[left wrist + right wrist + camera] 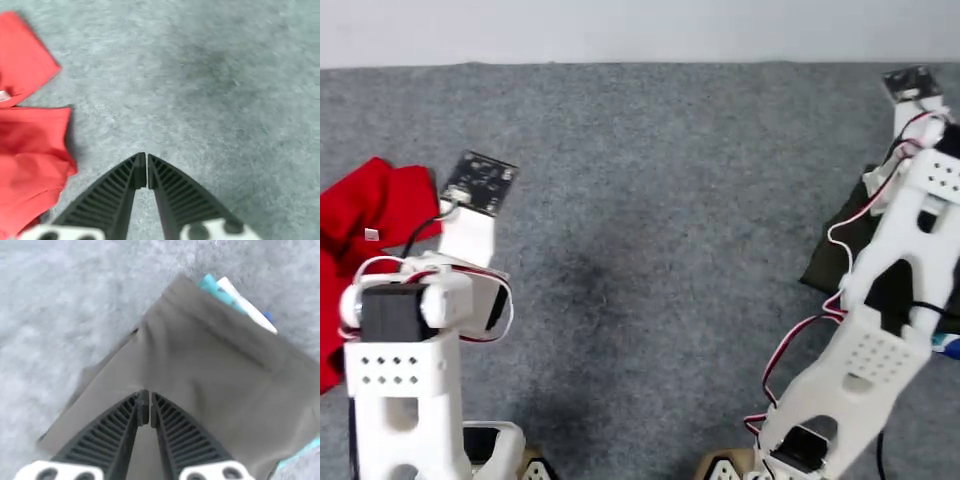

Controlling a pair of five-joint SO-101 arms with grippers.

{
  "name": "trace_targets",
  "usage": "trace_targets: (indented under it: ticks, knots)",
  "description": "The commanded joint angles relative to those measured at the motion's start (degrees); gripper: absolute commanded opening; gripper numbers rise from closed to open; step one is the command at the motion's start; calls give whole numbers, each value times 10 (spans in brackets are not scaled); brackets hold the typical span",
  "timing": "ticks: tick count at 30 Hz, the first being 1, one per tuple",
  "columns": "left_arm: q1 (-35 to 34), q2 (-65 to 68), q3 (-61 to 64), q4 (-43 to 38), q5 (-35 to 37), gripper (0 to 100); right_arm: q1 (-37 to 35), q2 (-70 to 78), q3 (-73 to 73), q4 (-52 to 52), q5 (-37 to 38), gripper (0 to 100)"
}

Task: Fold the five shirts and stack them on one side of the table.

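Note:
A crumpled red shirt [365, 220] lies at the table's left edge, seen up close as red cloth [27, 150] in the left wrist view. My left gripper [146, 171] hangs shut over bare grey felt just right of it, nothing between its fingers. On the right edge lies a folded dark olive shirt [840, 255], partly hidden under the right arm [890, 300]. In the right wrist view my right gripper [146, 407] is shut above that olive shirt [210, 370]; teal and white cloth [235, 297] of another shirt peeks from beneath it.
The grey felt table [650, 250] stretches wide and open between the two arms. A pale wall [620, 30] runs along the far edge. The arm bases [620, 465] stand at the near edge.

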Motion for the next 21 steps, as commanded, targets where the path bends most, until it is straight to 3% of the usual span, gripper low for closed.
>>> trace_targets:
  ticks: [1,6,11,17,21]
  knots:
    - [-42,-11,-31,11,0,16,-22,-68,-31,87,1,9]
    - [-72,-11,-31,11,-3,35,-20,-115,25,96,-48,9]
    - [-158,-5,-29,-12,-5,195,-20,-193,142,96,-80,9]
    - [-291,-4,29,-93,-125,230,-17,-291,332,95,-83,9]
    - [-317,37,79,-164,-183,231,-20,-347,438,91,-84,9]
